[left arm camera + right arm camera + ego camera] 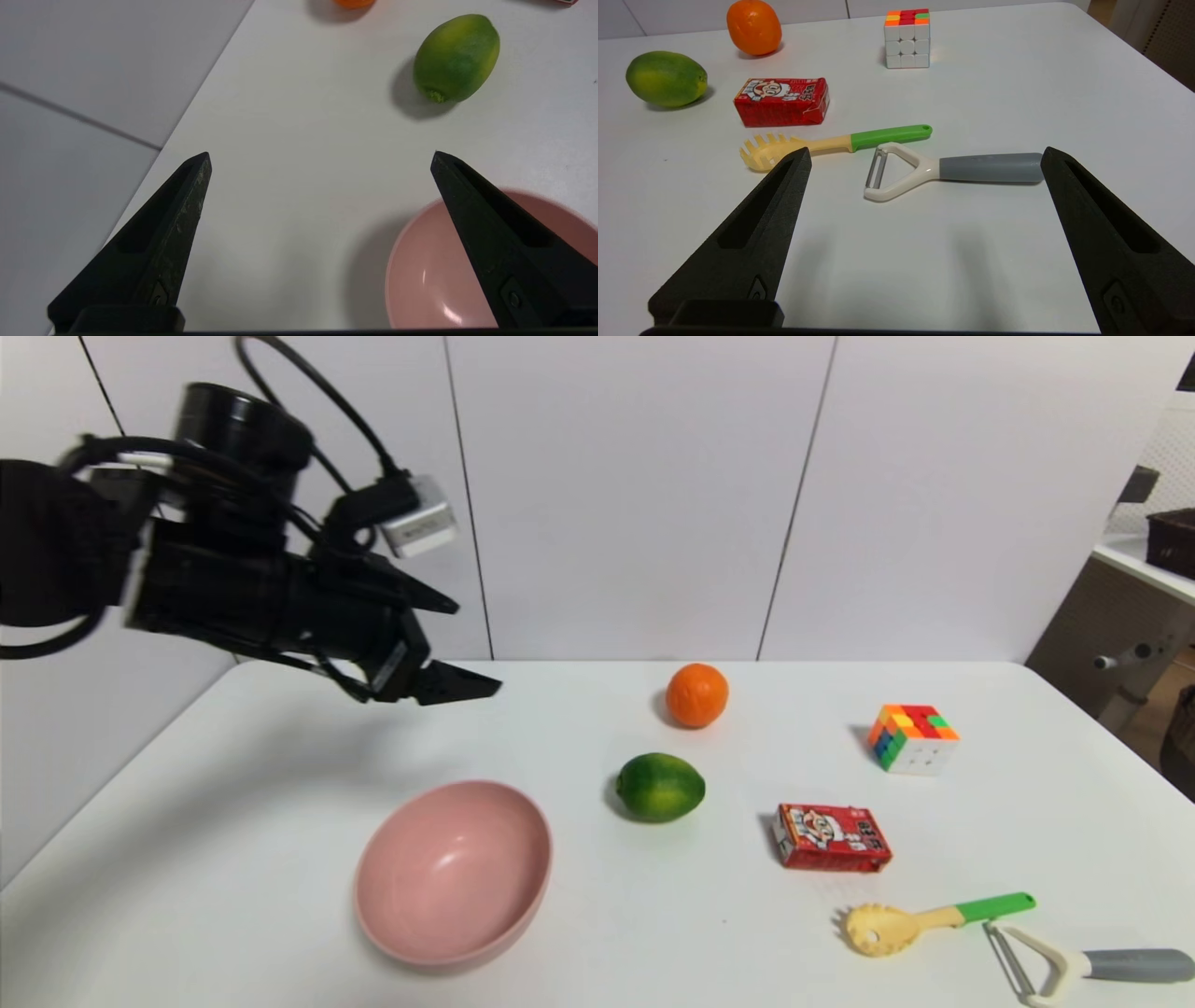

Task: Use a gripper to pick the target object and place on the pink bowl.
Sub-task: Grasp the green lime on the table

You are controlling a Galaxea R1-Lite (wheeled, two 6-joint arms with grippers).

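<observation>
Lime [660,788], just one, is what I see first from the head view: it lies on the white table [233,821], apart from the single pink bowl [454,872] nearer me on its left. I count one orange [696,695] behind the lime, one puzzle cube [913,738], one red carton [832,837], one pasta spoon [920,924] and one peeler [1074,963] near the right front edge. White wall panels stand behind the table, and some furniture shows at the far right. My left gripper [439,649] hangs above the table's back left corner, tilted down toward the middle, holding nothing.

On the left wrist view, both black fingers [173,224] are spread wide with bare tabletop between them. One lime [457,57] sits beyond them, well apart, the bowl's rim [411,242] shows behind one finger, and a sliver of the orange [353,3] shows at the picture's edge.

On the right wrist view, the right gripper [924,156] is spread wide and empty, low over the near side of the table. I count the same single lime [666,78], orange [754,27], cube [907,38], carton [782,101], spoon [840,143] and peeler [952,170].
</observation>
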